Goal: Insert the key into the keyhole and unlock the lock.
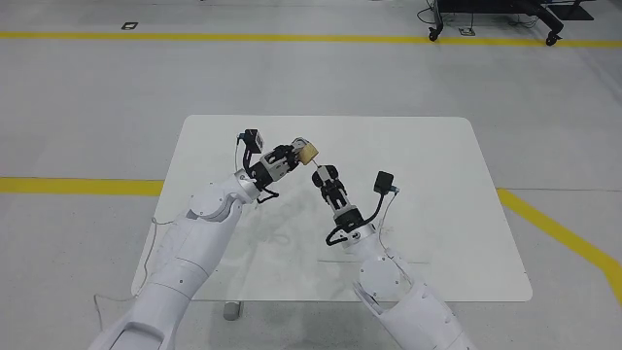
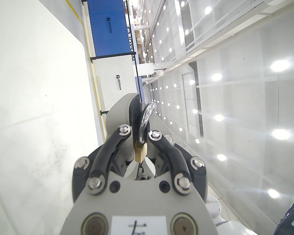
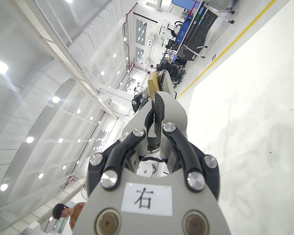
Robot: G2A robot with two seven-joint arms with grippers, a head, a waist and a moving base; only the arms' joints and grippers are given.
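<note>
Top view down onto table, wrist views close — sharing lock

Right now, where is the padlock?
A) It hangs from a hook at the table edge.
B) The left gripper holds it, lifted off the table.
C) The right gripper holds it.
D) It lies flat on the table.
B: in the left wrist view the left gripper is closed on the padlock, with the brass body between its fingers, and the top view shows the padlock held up over the table.
</note>
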